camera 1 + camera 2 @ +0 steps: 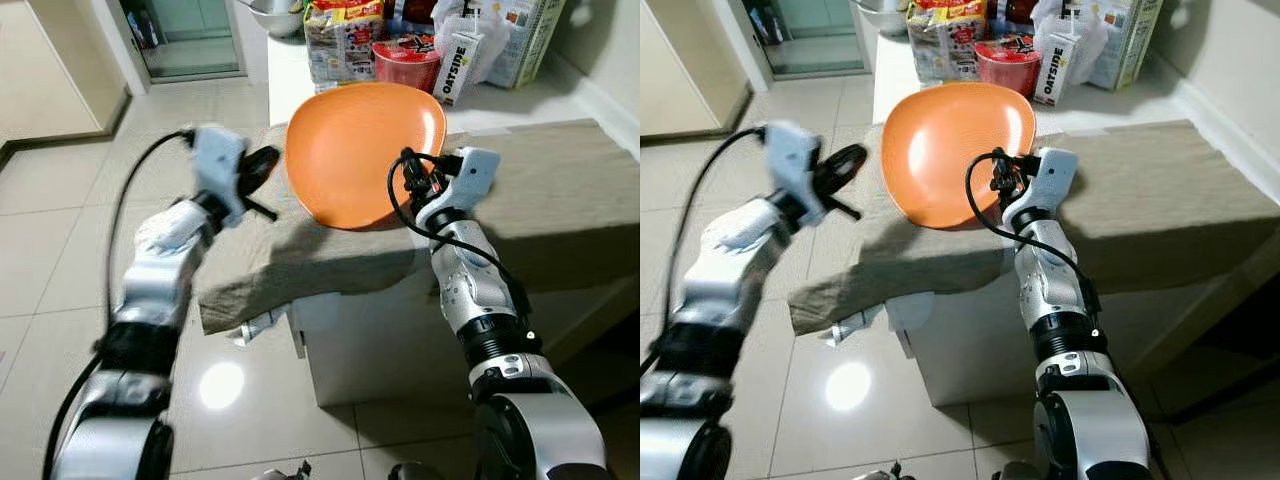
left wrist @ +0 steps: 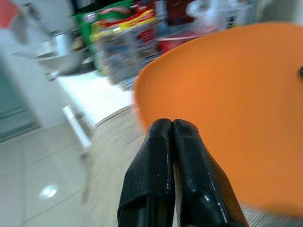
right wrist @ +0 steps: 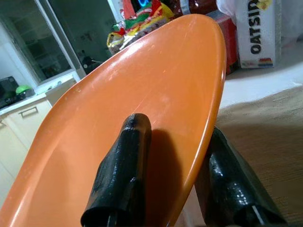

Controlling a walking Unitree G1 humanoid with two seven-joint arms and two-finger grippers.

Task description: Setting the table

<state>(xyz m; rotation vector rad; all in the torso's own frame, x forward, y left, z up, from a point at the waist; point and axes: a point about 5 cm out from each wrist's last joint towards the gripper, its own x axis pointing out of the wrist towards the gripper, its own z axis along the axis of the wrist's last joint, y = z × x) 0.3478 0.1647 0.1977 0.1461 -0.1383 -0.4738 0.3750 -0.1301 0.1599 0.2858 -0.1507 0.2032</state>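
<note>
Floor (image 1: 60,250): pale glossy tiles in front of the robot, nearest the camera.
Left gripper (image 1: 262,165): raised just beside the plate's left rim, apart from it; in the left wrist view its two black fingers (image 2: 163,161) are pressed together on nothing.
Right gripper (image 3: 175,170): clamped on the near right rim of the orange plate (image 1: 365,150), one finger on the inner face and one behind the rim.
Orange plate: held tilted up, its lower edge at or just over the cloth's front edge; I cannot tell whether it touches.
Tablecloth (image 1: 540,180): beige cloth draped over the white table (image 1: 360,350), one corner hanging down at the left; the stretch to the right of the plate is bare.
Far end: an Oatside carton (image 1: 462,68), a red cup-noodle tub (image 1: 405,62) and snack packets (image 1: 342,38) crowd the back of the white top.
Progress: early, by my judgement. The cloth is on and one plate is in the grip but not yet laid flat; no other tableware is set out.
</note>
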